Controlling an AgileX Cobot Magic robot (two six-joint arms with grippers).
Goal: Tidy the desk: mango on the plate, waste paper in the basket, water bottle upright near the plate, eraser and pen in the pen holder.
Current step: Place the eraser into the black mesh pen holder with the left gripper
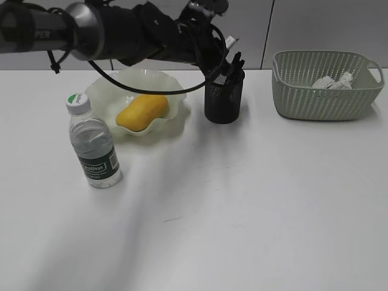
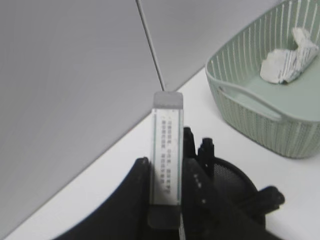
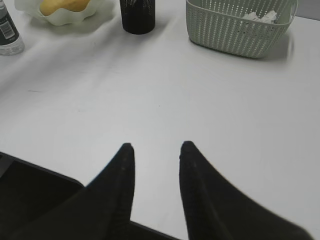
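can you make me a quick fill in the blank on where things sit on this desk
1. The mango lies in the pale green ____.
2. The crumpled waste paper lies inside the ____.
3. The water bottle stands ____ on the desk.
4. The left end effector, gripping a flat white eraser, is above the black mesh ____.

Missing words: plate; basket; upright; pen holder
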